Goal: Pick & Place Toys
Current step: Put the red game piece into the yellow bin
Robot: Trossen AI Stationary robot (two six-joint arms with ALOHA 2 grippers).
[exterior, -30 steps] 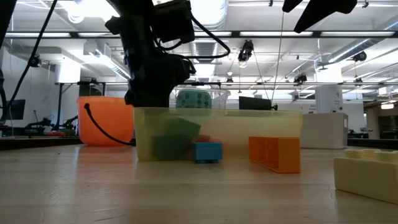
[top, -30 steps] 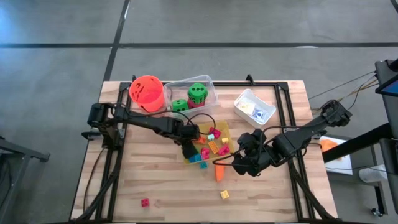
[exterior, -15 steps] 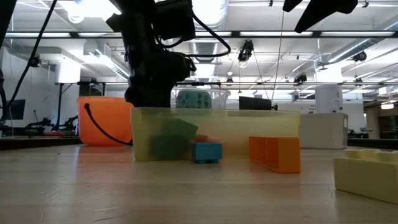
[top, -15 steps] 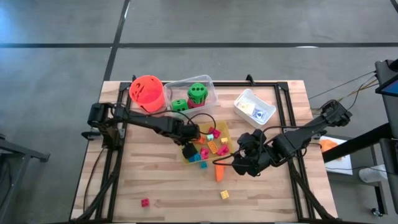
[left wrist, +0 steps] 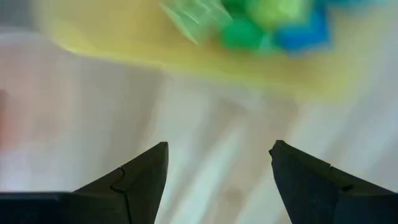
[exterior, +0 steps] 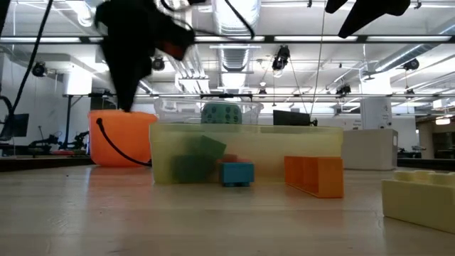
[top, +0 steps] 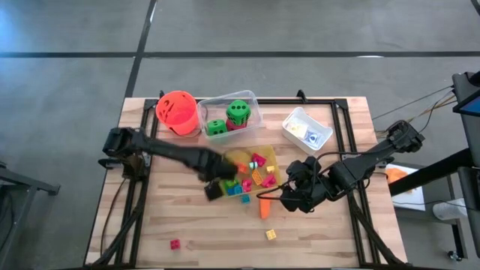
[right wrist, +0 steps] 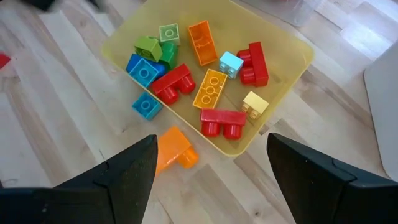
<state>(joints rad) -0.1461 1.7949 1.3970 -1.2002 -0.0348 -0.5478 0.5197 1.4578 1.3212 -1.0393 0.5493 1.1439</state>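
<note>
Most blocks sit in the yellow tray (top: 264,156); four lie loose on the counter (top: 195,225); my left hand (left wrist: 217,163) and right hand (right wrist: 211,162) are open, empty.

Bright plastic blocks (right wrist: 210,87) lie jumbled in the yellow tray (right wrist: 286,56), an orange block (right wrist: 172,149) and seemingly a blue one (right wrist: 147,106) just outside.

**Four cameras, one yellow tray**

High view looks straight down on the whole table. Low view sits at tabletop level, facing the room. Both wrist views look closely down at the yellow tray (right wrist: 273,134), which all four share.
</note>
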